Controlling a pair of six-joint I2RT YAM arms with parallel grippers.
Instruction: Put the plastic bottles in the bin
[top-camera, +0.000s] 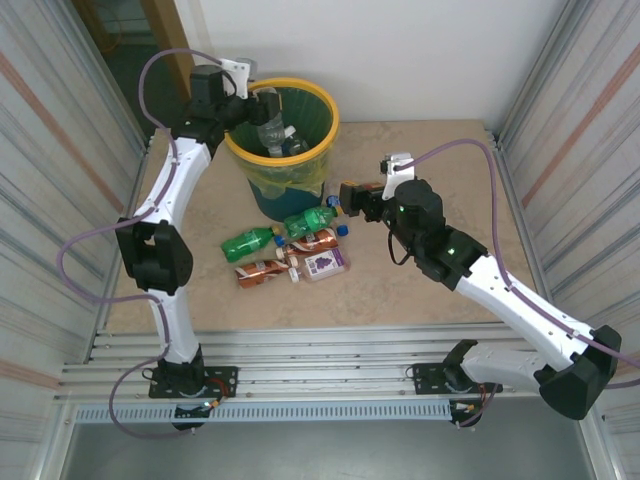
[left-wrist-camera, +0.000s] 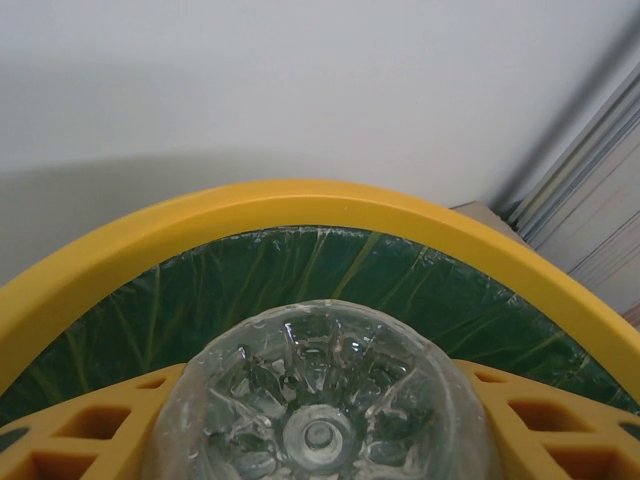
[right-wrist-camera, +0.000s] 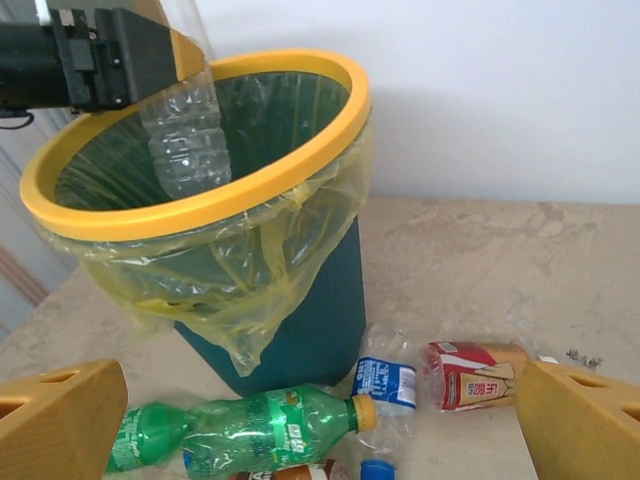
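The beige, stone-patterned surface (top-camera: 430, 290) carries the bin (top-camera: 291, 85) at its far side, close to the white wall. The bin has a thick yellow rim, a dark teal body and a yellow-green liner folded out over the rim.

The left arm (top-camera: 160, 250) reaches up to the bin's left rim, and the right arm (top-camera: 500, 285) ends just right of the bin.

The left gripper (top-camera: 246, 100) hangs at the bin's left rim, clenched on a clear bottle (right-wrist-camera: 190, 135). The bottle's lower end dips inside the bin's mouth, and its ridged base faces the left wrist camera. The right gripper (top-camera: 348, 197) hovers just right of the bin's body, jaws spread wide with nothing between them.

At least one other clear bottle (top-camera: 285, 142) lies inside the bin.

A cluster of bottles lies on the surface in front of the bin:
- Just beside its base are a green bottle with an orange cap (top-camera: 308, 220) and a blue-labelled clear bottle (right-wrist-camera: 385, 385).
- A second green bottle (top-camera: 248, 240) lies to the front left of the bin.
- Farther out from the bin lie a red-labelled bottle (right-wrist-camera: 470, 375), a purple-labelled bottle (top-camera: 325, 263) and a brown-orange bottle (top-camera: 262, 272).
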